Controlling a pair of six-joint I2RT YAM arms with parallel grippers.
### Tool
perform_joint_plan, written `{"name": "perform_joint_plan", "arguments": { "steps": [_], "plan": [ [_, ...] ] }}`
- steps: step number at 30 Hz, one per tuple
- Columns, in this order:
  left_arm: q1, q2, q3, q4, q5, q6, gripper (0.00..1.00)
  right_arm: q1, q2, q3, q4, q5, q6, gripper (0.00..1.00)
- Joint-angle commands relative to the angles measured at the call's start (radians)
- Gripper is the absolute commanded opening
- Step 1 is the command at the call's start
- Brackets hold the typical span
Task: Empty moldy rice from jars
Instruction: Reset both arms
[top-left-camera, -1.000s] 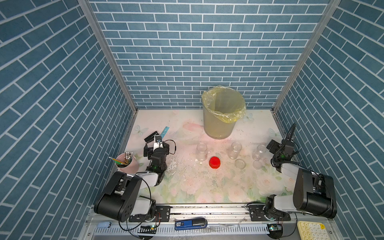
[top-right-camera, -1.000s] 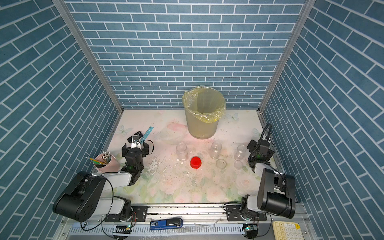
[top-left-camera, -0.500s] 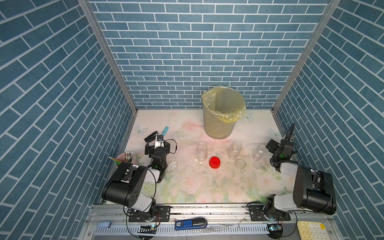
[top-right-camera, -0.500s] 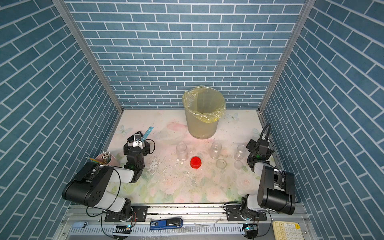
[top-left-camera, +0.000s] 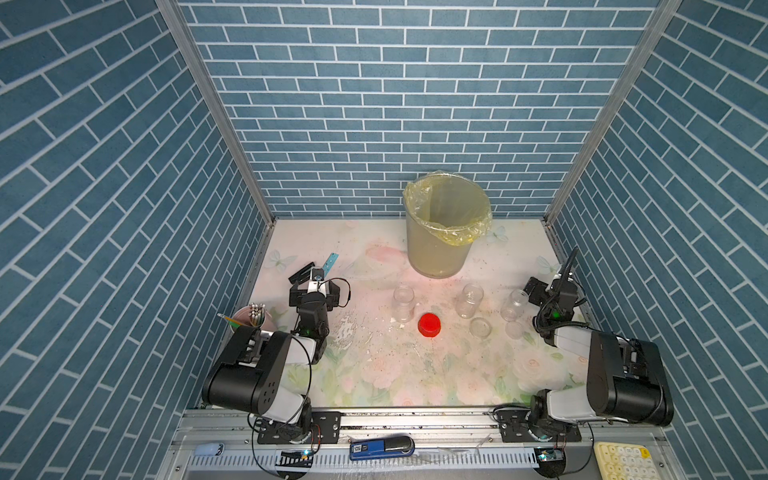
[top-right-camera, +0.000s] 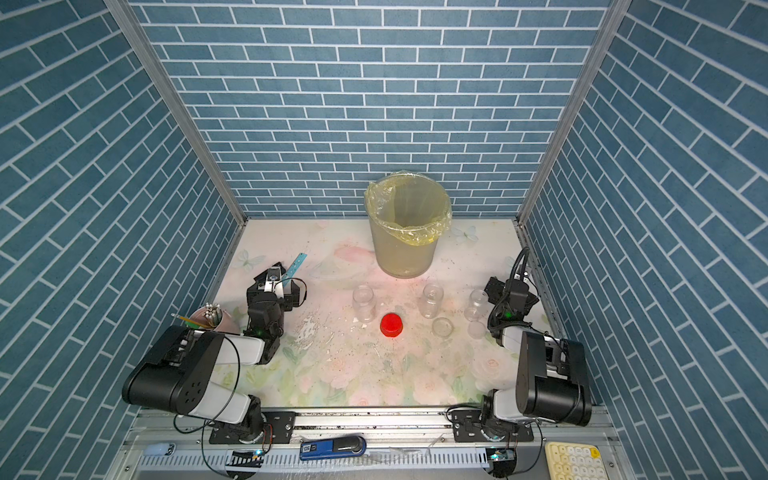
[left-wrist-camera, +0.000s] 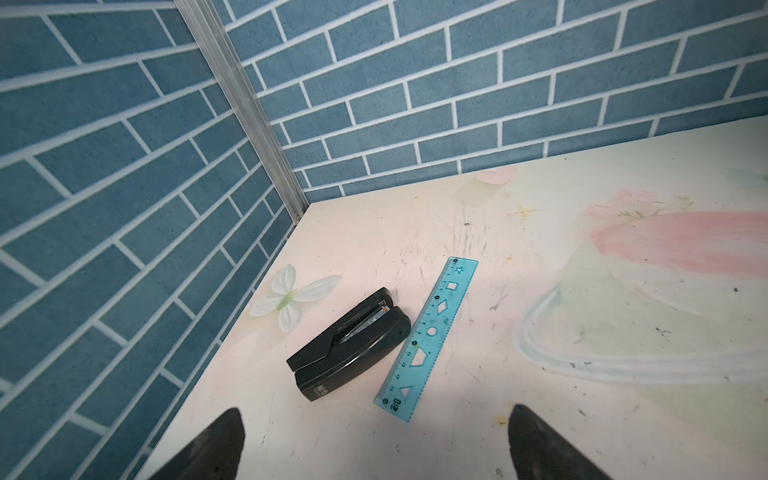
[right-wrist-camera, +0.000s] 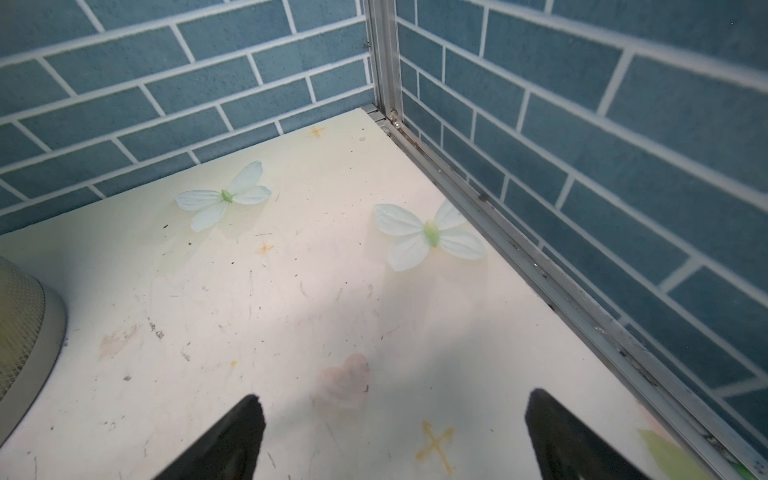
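The three jars stand upright and uncapped in a row across the middle of the table (top-left-camera: 376, 376), in front of the bin (top-left-camera: 440, 257) with its yellow bag: the left jar (top-left-camera: 403, 297), the middle jar (top-left-camera: 470, 300) and the right jar (top-left-camera: 516, 303), each apart from the next. All three look clear right through. The red cap (top-left-camera: 429, 324) lies flat between the left and middle jars, a little nearer the robot, and two clear lids (top-left-camera: 481, 327) lie just in front of the middle and right jars. The moldy rice cannot be made out in either top view; the bin's inside is too dim to tell. White crumbs (top-left-camera: 347, 328) speckle the table left of the left jar. The left claw (left-wrist-camera: 376, 446) is spread wide with nothing in it, over bare table just short of a black stapler (left-wrist-camera: 349, 345) and a blue ruler (left-wrist-camera: 428, 338) lying side by side. The right claw (right-wrist-camera: 395, 440) is likewise wide apart and holds nothing, over bare table near the right wall and near the right jar. A pink pencil cup (top-left-camera: 251, 318) stands beside the left arm.
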Motion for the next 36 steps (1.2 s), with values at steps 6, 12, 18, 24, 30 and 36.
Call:
{"name": "perform_joint_plan", "arguments": {
  "steps": [6, 12, 18, 24, 30, 36],
  "plan": [
    [0.027, -0.019, 0.019, -0.049, 0.091, -0.011, 1.0, 0.044, 0.032, -0.012, 0.068, -0.027, -0.094, 0.98],
    [0.038, -0.022, 0.03, -0.074, 0.115, -0.018, 1.0, 0.06, 0.05, 0.011, 0.049, -0.019, -0.113, 0.99],
    [0.051, -0.021, 0.035, -0.089, 0.157, -0.02, 1.0, 0.066, 0.069, -0.012, 0.11, -0.057, -0.133, 0.98],
    [0.076, -0.006, 0.022, -0.058, 0.248, -0.018, 1.0, 0.071, 0.09, -0.017, 0.136, -0.06, -0.139, 0.99],
    [0.084, 0.027, 0.015, -0.026, 0.286, -0.013, 1.0, 0.076, 0.102, -0.028, 0.167, -0.071, -0.151, 0.99],
    [0.084, 0.034, 0.024, -0.033, 0.262, -0.024, 0.99, 0.098, 0.123, -0.044, 0.215, -0.071, -0.183, 0.99]
  ]
}}
